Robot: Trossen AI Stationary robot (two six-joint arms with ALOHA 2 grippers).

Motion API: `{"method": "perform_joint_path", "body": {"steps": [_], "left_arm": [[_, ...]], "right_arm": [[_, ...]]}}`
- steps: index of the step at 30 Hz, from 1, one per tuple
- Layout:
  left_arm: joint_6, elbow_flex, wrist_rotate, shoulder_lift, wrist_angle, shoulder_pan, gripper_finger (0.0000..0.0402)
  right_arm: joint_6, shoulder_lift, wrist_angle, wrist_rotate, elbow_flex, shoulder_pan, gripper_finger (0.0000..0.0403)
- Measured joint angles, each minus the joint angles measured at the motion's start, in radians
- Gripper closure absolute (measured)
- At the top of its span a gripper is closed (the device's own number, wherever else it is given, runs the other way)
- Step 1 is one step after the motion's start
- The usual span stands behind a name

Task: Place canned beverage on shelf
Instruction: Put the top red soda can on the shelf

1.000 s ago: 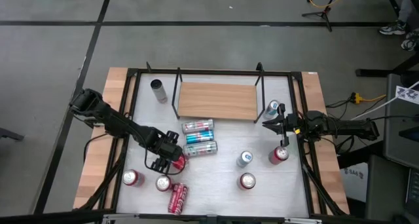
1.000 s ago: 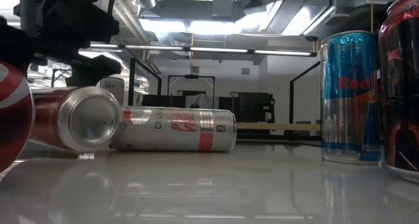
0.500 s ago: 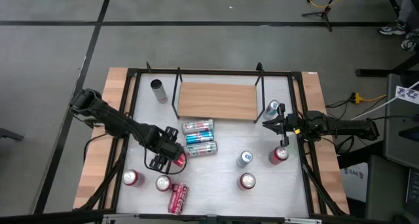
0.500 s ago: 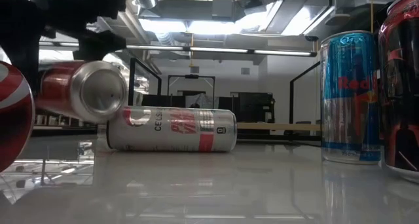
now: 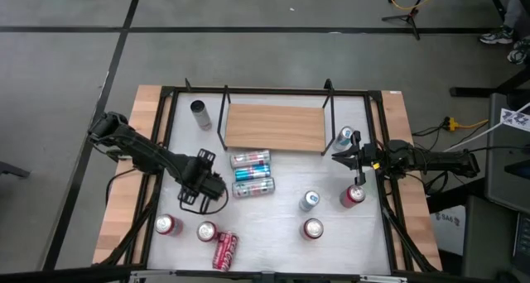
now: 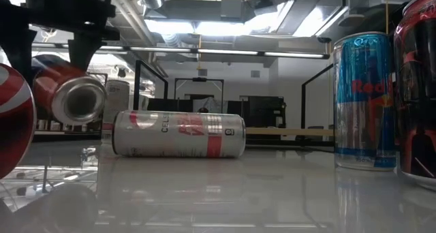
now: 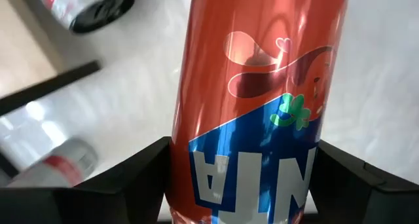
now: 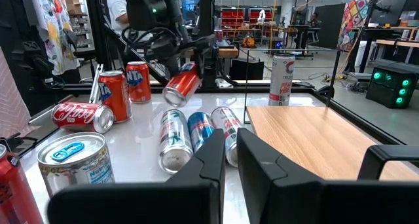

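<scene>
Transport step in hand: left tool [image 5: 201, 184] grips an orange can [image 7: 255, 99], lifted clear of the table [image 5: 281, 233] at its near left. Next move: carry it to the far-centre shelf [image 5: 273, 127], upright it, release. Right tool [image 5: 335, 158] waits shut beside the shelf.

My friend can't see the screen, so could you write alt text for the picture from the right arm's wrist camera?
Across a white table, the left pincer holds a red can tilted in the air above three cans lying side by side. A wooden shelf sits nearby, empty on top, with upright cans around the table.
</scene>
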Motion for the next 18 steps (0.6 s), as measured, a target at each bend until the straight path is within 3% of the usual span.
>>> {"method": "perform_joint_path", "body": {"steps": [9,18], "left_arm": [[0.001,0.000,-0.147,0.000,-0.193,0.017,0.0112],[0.033,0.000,-0.166,-0.001,-0.261,0.090,0.0112]], "right_arm": [[0.000,0.000,0.000,0.000,0.000,0.000,0.0370],[0.000,0.000,0.000,0.000,0.000,0.000,0.0370]]}}
